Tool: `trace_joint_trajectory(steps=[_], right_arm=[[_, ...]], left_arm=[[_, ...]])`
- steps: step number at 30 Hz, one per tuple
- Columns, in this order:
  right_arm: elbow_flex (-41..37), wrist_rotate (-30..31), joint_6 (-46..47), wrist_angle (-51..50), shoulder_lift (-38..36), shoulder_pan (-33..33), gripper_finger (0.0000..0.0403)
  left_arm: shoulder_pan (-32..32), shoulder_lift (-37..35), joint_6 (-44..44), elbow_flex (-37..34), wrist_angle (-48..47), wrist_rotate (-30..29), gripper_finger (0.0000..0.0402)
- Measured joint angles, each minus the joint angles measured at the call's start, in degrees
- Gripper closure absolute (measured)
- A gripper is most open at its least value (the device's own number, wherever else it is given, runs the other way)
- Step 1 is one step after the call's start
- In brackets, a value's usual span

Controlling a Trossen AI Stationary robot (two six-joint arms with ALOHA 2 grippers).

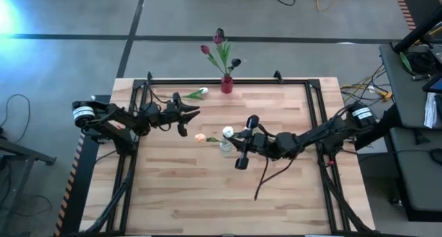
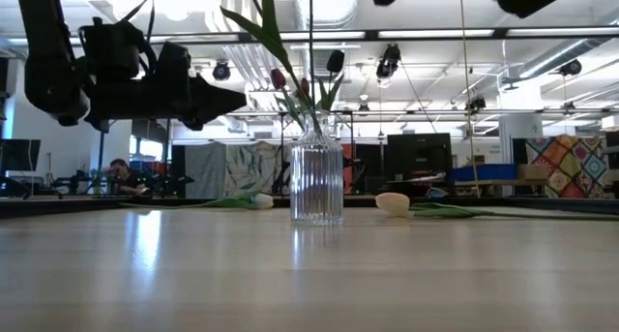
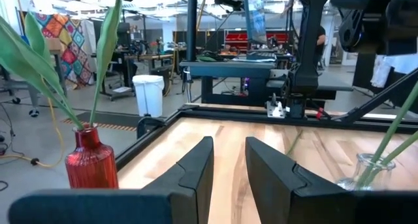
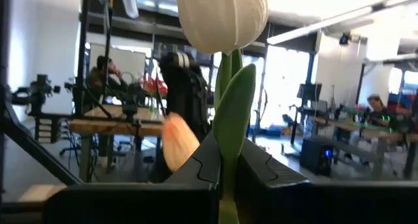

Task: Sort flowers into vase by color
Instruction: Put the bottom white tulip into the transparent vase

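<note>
A white tulip (image 4: 222,18) is clamped by its green stem between the fingers of the right gripper (image 4: 225,160), head just beyond the fingertips, seen upright in the right wrist view. In the high view the same gripper (image 1: 243,141) is seen approx. mid-table, w/ a clear glass vase (image 1: 226,146) just beside it and a peach tulip (image 1: 200,137) standing in the vase. A blurred peach head (image 4: 179,142) is seen behind the held stem. The left gripper (image 3: 228,168) is held above the table w/ fingers apart, nothing between them. A red vase (image 3: 90,160) w/ maroon tulips (image 1: 218,36) stands near it to one side; another white tulip (image 1: 203,92) lies on the table on that same side
</note>
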Motion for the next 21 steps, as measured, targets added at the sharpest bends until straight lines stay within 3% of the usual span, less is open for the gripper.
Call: trace_joint_trajectory(steps=[8,13,21], right_arm=[[0.0,0.3,4.2,-0.5,4.3,-3.4,0.039],[0.0,4.3,4.9,-5.1,4.9,-3.6,0.0384],[0.0,4.5,9.6,-14.4,4.2,-3.8,0.031]], left_arm=[[1.8,0.0,-0.3,0.0,-3.5,-0.2,0.0326],[3.4,0.0,-0.5,0.0,-7.1,-0.3,0.0326],[3.7,-0.1,0.3,0.0,-9.1,-0.3,0.0326]])
